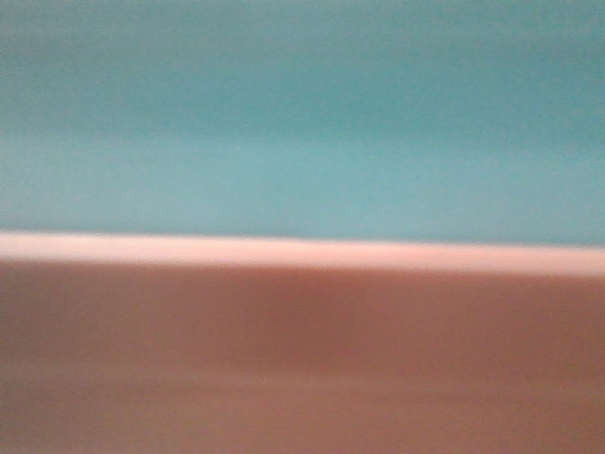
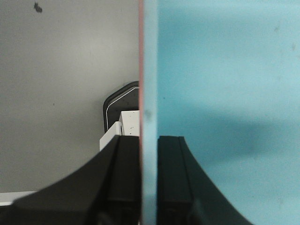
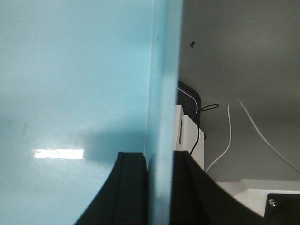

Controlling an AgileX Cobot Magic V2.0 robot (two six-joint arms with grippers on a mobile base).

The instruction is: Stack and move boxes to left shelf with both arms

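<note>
Front view: I see only the blue box [image 1: 302, 113] above and the pink box [image 1: 302, 369] below. Both are very close and blurred, and the pink rim crosses the frame between them.

Left gripper [image 2: 149, 140]: jaws clamped on a side wall where a thin pink edge lies against the blue rim, so both boxes are pinched together.

Right gripper [image 3: 159, 159]: jaws clamped on the blue wall. I cannot tell whether the pink wall is caught there.

Grey floor [image 2: 56, 84] lies beyond.
</note>
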